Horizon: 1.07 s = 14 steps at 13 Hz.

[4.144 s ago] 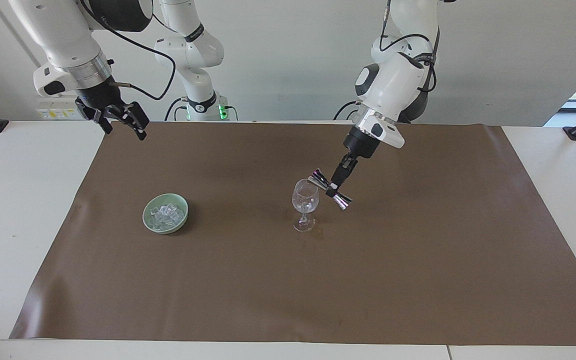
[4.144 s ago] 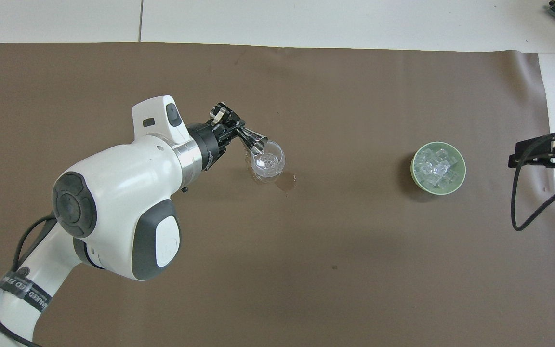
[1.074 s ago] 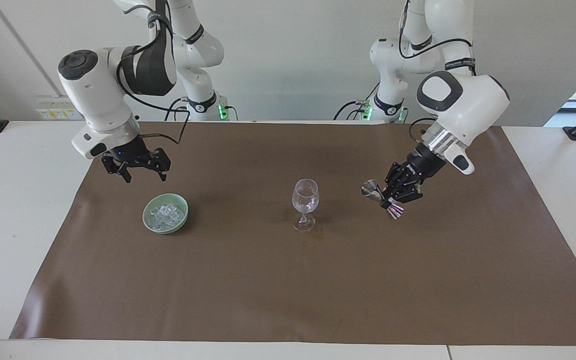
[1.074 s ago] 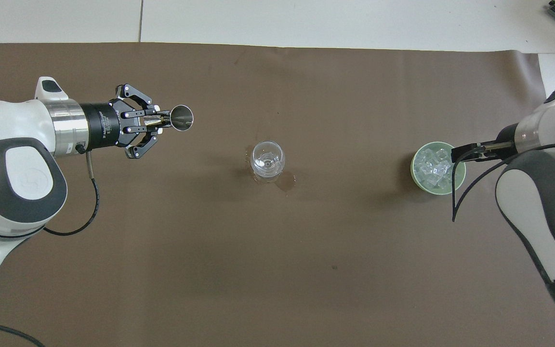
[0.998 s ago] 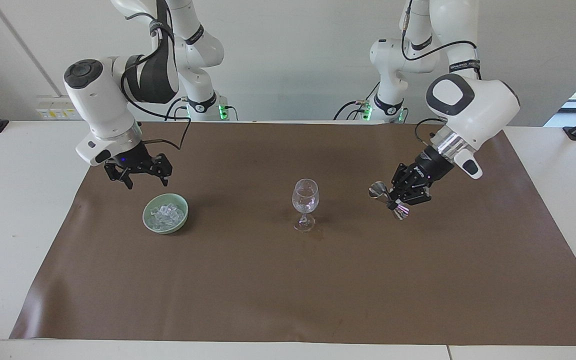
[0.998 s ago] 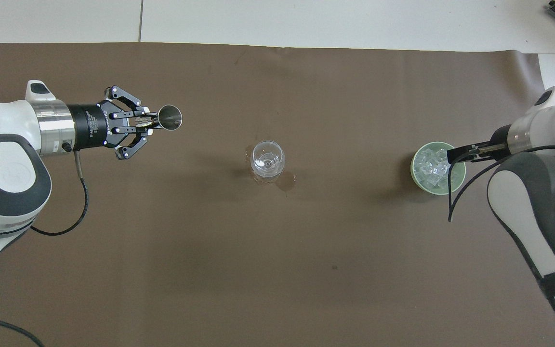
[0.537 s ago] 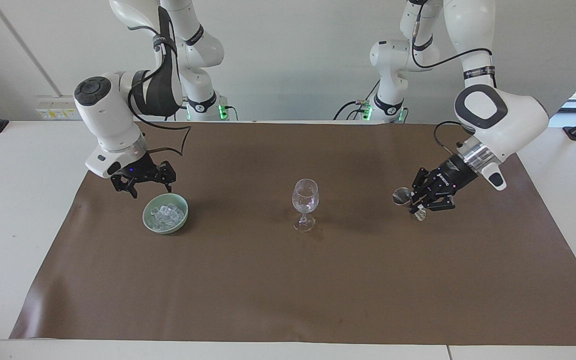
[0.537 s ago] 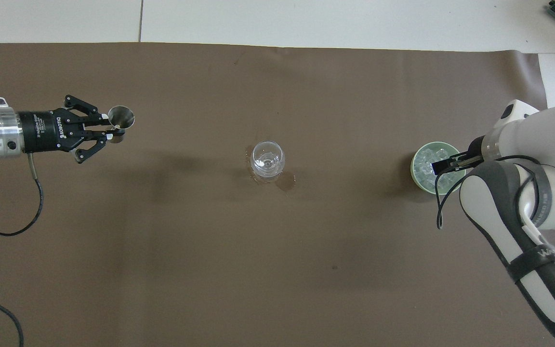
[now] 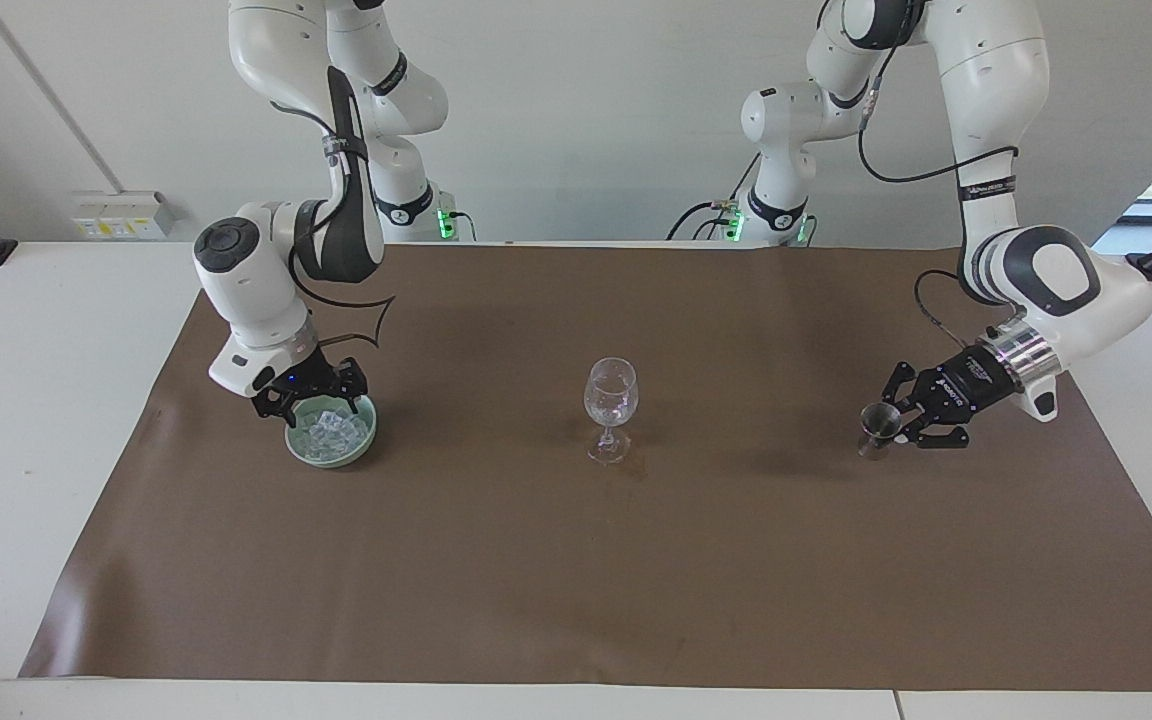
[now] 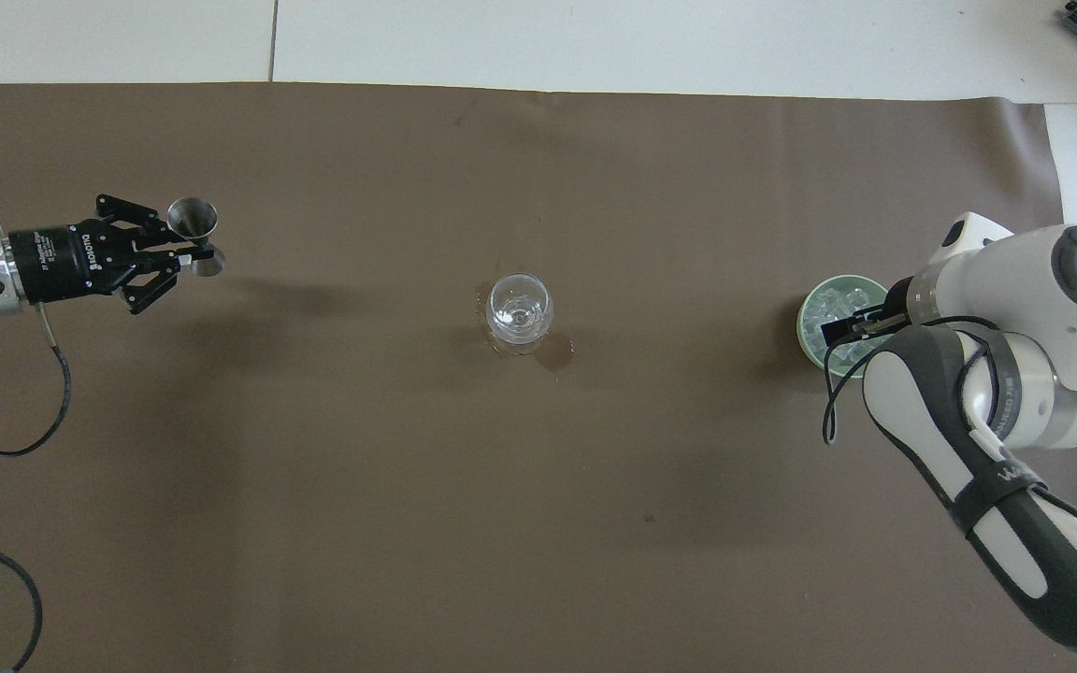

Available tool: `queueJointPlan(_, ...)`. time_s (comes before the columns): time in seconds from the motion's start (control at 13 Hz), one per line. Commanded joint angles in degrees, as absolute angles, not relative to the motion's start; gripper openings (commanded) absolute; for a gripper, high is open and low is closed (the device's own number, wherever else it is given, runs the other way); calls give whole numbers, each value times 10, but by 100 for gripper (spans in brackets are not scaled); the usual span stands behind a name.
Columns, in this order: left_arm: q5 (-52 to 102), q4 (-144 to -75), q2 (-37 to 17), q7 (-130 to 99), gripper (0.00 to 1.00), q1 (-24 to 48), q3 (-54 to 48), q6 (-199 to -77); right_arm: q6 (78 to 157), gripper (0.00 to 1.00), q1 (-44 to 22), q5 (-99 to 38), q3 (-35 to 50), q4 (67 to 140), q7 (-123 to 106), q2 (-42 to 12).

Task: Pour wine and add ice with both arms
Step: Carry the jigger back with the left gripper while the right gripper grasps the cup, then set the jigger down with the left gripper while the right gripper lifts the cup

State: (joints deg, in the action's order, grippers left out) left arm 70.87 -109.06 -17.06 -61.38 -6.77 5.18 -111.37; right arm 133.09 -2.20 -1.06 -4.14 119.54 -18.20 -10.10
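- Step: judging by the layout, the pour is done and the ice pick is starting. The left arm is parking the measure while the right arm goes for a cube.
- left hand (image 10: 185,254): clenched on the waist of the small steel double-cone jigger (image 10: 193,218). It sits well apart from the clear stemmed wine glass (image 9: 611,392), toward the left arm's end of the counter.
- The jigger is tilted, mouth up, and held well above the brown mat (image 9: 576,560). Its base isn't touching down.
- Wine glass: upright mid-mat, with nothing touching it. The wine in it is too faint to confirm. There is a small wet patch (image 10: 555,353) on the mat just beside the glass's foot.
- pale green round bowl (image 9: 331,462): well apart from the glass, toward the right arm's end, about level with it. It is full of ice (image 9: 331,432), small clear cubes.
- right hand (image 9: 314,402): pointing down over the middle of the bowl, tips about at cube level. Its jaws are spread wide and no cube is visible between them.
- Next, right: likely centre on one cube, close, lift, carry it over the glass and drop it in gently so the stem doesn't tip.
- Next, left: likely let go of the jigger once it's seated, then back off.
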Motion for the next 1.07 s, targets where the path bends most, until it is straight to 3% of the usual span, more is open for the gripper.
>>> queueJointPlan(0.0,745,-1073,-197,-611,0,-107,47,-1077,1346,80,-21,-24,-42,1204,-205,-104)
queueJointPlan(0.08,750,-1060,-211,-608,0,-112,46,-1063,1345,74,-21,-24,-42,1205,-205,-104)
queueJointPlan(0.23,770,-1037,-241,-607,0,-131,47,-1037,1344,72,-21,-24,-42,1204,-204,-105)
queueJointPlan(0.54,782,-1018,-273,-561,0,-162,45,-989,1338,49,-21,-24,-42,1201,-201,-105)
queueJointPlan(1.0,809,-1015,-323,-488,0,-215,43,-934,1335,38,-20,-24,-42,1201,-200,-105)
